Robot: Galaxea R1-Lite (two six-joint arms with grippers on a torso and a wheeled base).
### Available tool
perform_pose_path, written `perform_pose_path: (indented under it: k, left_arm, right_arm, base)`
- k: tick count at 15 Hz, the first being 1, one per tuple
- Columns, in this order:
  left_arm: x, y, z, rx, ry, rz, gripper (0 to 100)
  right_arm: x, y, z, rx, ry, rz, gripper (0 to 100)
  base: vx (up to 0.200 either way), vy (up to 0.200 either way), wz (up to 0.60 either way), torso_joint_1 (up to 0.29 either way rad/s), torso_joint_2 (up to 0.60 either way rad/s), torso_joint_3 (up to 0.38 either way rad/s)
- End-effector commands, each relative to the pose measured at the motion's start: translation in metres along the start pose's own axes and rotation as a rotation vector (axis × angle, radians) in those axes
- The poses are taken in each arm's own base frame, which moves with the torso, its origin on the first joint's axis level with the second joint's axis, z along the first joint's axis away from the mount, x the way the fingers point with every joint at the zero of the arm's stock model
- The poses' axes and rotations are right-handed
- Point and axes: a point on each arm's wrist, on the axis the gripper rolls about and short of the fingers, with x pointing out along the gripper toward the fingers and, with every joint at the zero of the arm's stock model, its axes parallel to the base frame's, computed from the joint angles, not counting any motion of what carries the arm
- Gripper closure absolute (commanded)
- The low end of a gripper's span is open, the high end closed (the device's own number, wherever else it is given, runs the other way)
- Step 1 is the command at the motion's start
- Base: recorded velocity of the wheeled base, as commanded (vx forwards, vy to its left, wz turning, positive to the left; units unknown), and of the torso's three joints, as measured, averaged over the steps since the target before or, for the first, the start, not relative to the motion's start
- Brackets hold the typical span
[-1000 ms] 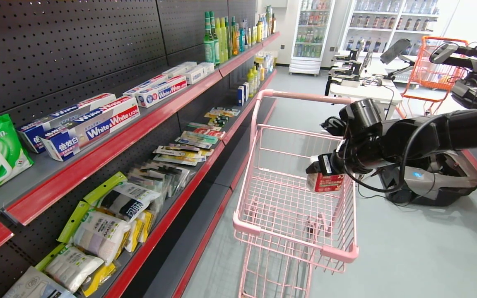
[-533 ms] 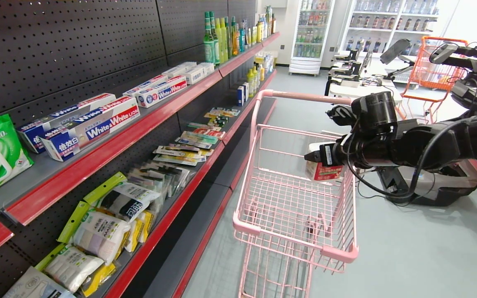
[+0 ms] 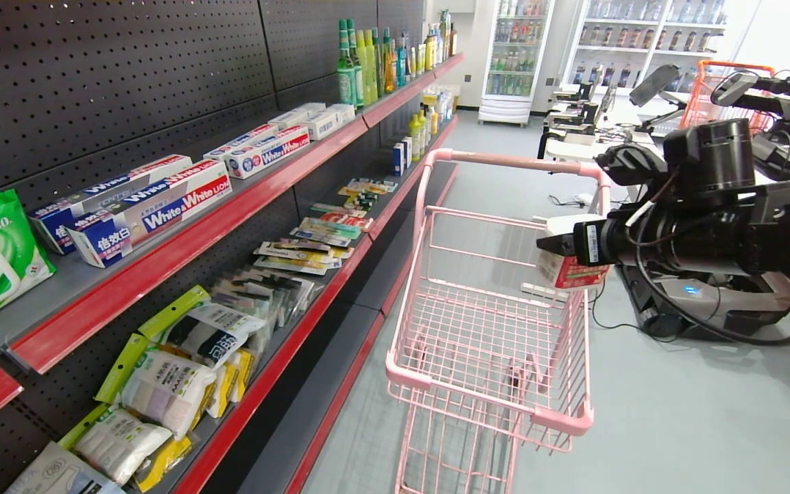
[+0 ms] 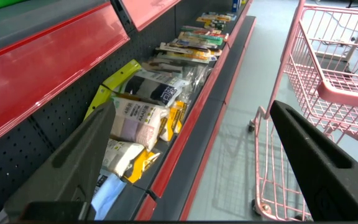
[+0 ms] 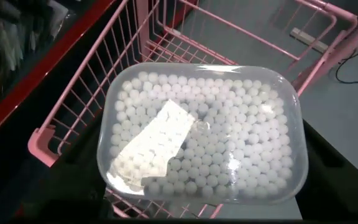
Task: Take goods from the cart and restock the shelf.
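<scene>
My right claw (image 3: 551, 245) is clamped on a small tub (image 3: 566, 273) and holds it over the pink cart (image 3: 425, 206), up by the basket's right-hand rim and towards the handle end, well clear of the wire floor. In the head view the tub stands close to upright. Its pale lid is on top, a red and white label wraps the body below, and its tall axis runs roughly up and down with a slight lean. From the right wrist I look almost straight down on the lid of the tub (image 5: 204, 134). It is a clear, rounded rectangle packed with small white tips, with a patch of glare across it, and its longer side spans between the two dark fingers. The cart's wire basket (image 5: 160, 31) lies beneath it.

My left claw (image 4: 191, 106) is spread wide with nothing between the fingers. It sits low beside the shelf (image 3: 162, 261), with the packets (image 4: 138, 121) on the lower tier just ahead and the cart's frame (image 4: 328, 87) to the other side.

On the upper tier, toothpaste boxes (image 3: 155, 206) lie lengthwise along the red front edge.
</scene>
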Motion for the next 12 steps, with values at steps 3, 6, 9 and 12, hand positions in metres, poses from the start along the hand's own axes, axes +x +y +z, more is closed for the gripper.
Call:
perform_pose_path:
  k: [3,6,9,12]
  left_arm:
    - [0.000,0.000,0.000,0.000,0.001,0.001,0]
    - [0.000,0.000,0.000,0.000,0.001,0.001,0]
    - [0.000,0.000,0.000,0.000,0.001,0.001,0]
    - [0.000,0.000,0.000,0.000,0.001,0.001,0]
  right_arm:
    - [-0.054,-0.005,0.004,0.002,-0.095,-0.003,100]
    - [-0.090,-0.008,-0.012,0.003,-0.121,0.005,100]
    - [-0.125,-0.019,-0.032,-0.003,-0.150,-0.042,100]
    - [-0.147,-0.020,-0.047,-0.009,-0.181,-0.046,100]
  base:
    - [0.000,0.000,0.00,0.000,0.00,0.000]
    - [0.000,0.000,0.00,0.000,0.00,0.000]
    - [0.000,0.000,0.00,0.000,0.00,0.000]
    - [0.000,0.000,0.00,0.000,0.00,0.000]
